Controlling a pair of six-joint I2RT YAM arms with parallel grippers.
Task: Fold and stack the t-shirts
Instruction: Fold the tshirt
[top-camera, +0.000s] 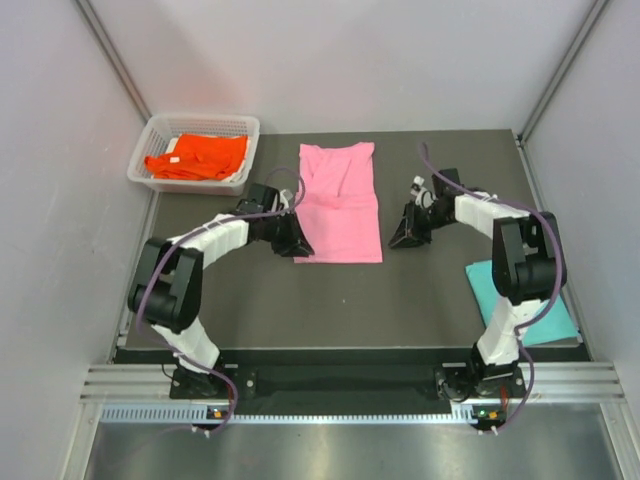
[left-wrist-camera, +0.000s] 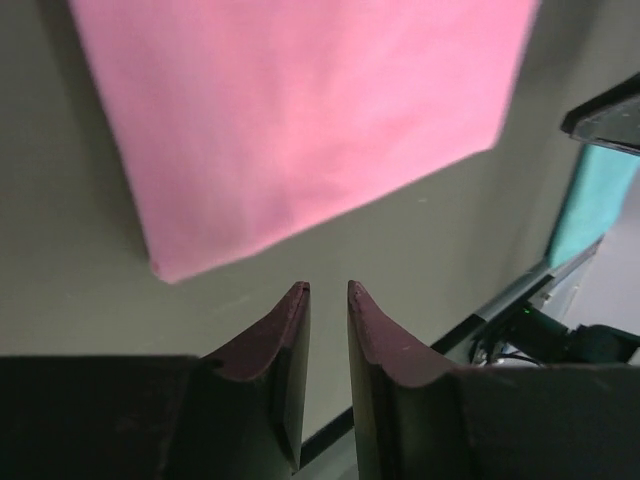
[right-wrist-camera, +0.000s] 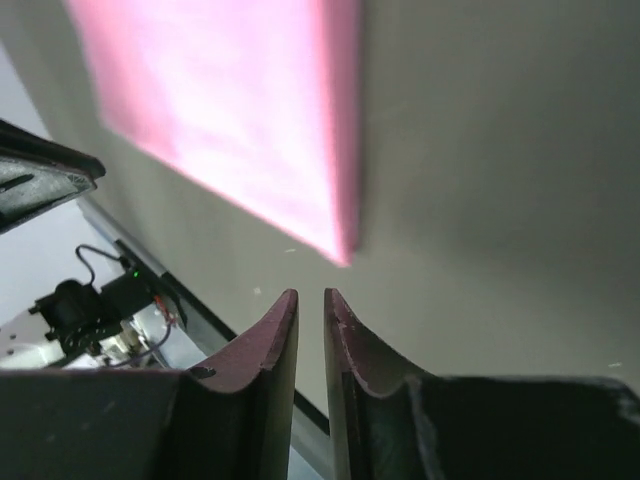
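A light pink t-shirt (top-camera: 340, 200), folded into a long strip, lies flat mid-table. My left gripper (top-camera: 294, 245) hovers just off its near left corner, apart from the cloth. In the left wrist view the pink t-shirt (left-wrist-camera: 300, 120) lies beyond that gripper (left-wrist-camera: 327, 287), whose jaws stand a narrow gap apart with nothing between them. My right gripper (top-camera: 404, 237) is a little right of the near right corner. In its wrist view it (right-wrist-camera: 310, 293) is also narrowly open and empty, the pink corner (right-wrist-camera: 335, 240) just ahead. An orange t-shirt (top-camera: 196, 157) lies in the basket. A teal t-shirt (top-camera: 525, 305) lies folded near right, partly behind the right arm.
The white mesh basket (top-camera: 148, 135) stands at the back left corner of the dark mat. Grey walls close in on both sides and the back. The mat's near edge and a metal rail run close by the arm bases.
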